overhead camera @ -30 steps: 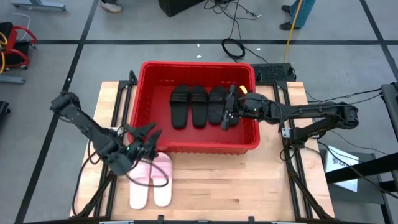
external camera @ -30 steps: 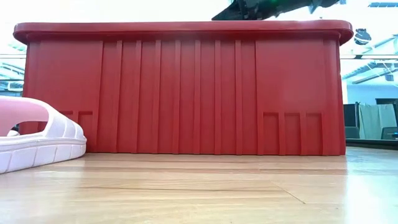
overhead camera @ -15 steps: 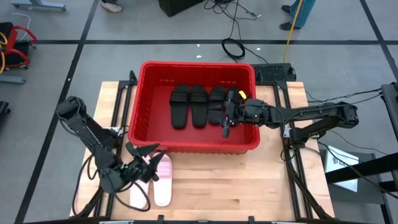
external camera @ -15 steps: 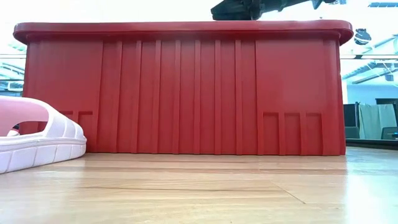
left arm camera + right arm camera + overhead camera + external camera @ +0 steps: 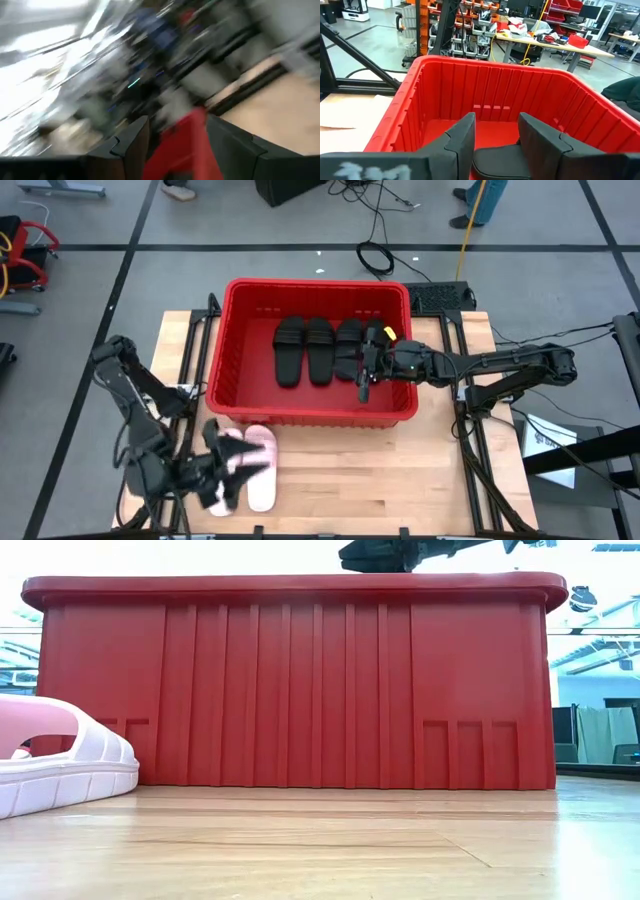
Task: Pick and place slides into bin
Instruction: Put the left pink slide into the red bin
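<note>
At the front left of the table (image 5: 400, 480), starting with the left gripper (image 5: 232, 463): hangs high over the two light pink slides (image 5: 262, 480), fingers (image 5: 131, 145) spread wide, with nothing held between them. Not touching a strap but well clear of it. Further out, lying side by side on the wood just in front of the bin (image 5: 228, 330), close to its near wall but outside it; seen at table height as one pink-and-white sole (image 5: 60, 755) beside the red ribs.

Across in the bin, with the right gripper (image 5: 364, 373): reaches in over the right-hand end of the row, fingers (image 5: 465, 135) parted and standing either side of a black slide (image 5: 500, 160) that lies below them. Looks let go rather than clamped, judging by the wide gap. Beside it, three more black slides (image 5: 305, 350) flat on the bin floor in a neat row.

Judged by how things lie: black four in, pink two left. Seems to be the approach for picking the first pink slide. Next calls for dropping onto one strap only, closing firmly on it, then lifting high enough to clear the tall red rim before carrying over the free floor on the bin's left side
</note>
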